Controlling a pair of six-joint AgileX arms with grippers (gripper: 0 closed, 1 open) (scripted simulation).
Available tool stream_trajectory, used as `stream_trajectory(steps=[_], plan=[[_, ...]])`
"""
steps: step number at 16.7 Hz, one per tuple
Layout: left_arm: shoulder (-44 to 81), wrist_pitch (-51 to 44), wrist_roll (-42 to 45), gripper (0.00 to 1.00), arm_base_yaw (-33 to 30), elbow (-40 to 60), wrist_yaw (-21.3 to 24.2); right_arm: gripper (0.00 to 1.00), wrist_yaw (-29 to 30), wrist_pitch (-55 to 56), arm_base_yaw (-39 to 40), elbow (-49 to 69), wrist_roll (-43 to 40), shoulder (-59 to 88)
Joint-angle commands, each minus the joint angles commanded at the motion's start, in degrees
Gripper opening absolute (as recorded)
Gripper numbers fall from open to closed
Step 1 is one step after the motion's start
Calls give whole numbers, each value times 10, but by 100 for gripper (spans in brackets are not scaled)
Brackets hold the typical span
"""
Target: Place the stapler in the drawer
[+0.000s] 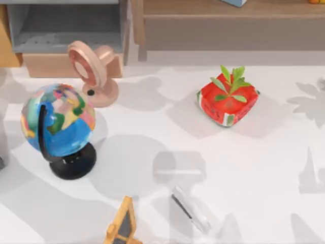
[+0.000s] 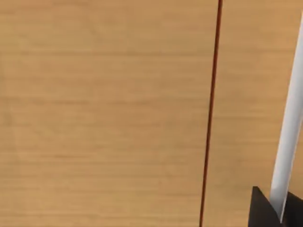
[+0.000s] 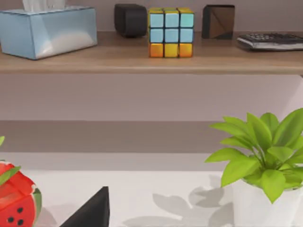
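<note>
Stapler point(image 1: 190, 209): small, slim, glossy whitish-grey, a thin dark strip along its length, lying slantwise on the white surface point(image 1: 264, 168) near the front edge, a little right of centre. Apart from everything else, untouched. Just to its left at the front edge, a yellow-framed wedge-shaped object point(image 1: 122, 226) with a dark face.

Farther back on the left, a globe point(image 1: 57, 121) on a black base, tilted in its dark arc. Behind it, a pink round-headed stand point(image 1: 94, 71), touching nothing else visibly. On the right half, well apart from the stapler, a red watermelon-patterned pot with green leaves point(image 1: 227, 99).

At the far left corner, the drawer's orange-tan wooden front; beside it, an open shelf compartment: grey inner walls and floor, light tan wooden panel below. To its right along the back, a long brown wooden shelf point(image 1: 228, 12).

From the right wrist: a potted green plant in a white pot point(image 3: 260, 165), and on the shelf above a blue tissue box point(image 3: 47, 30), a coloured puzzle cube point(image 3: 171, 32), and a keyboard point(image 3: 272, 41).

From the left wrist: tan wood grain close up, a dark red line across it.

Cannot tell whether either hand is spread or pressed together.
</note>
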Motion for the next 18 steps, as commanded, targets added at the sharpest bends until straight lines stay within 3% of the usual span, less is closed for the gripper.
stream_trajectory(steps=[4,12,18], plan=[[0,0,-3,0,5,-10,2,100,0,0,0,0,0,0],[-66,77,-1,0,41,-156,39,100,0,0,0,0,0,0],[-71,85,-1,0,48,-167,45,100,0,0,0,0,0,0]])
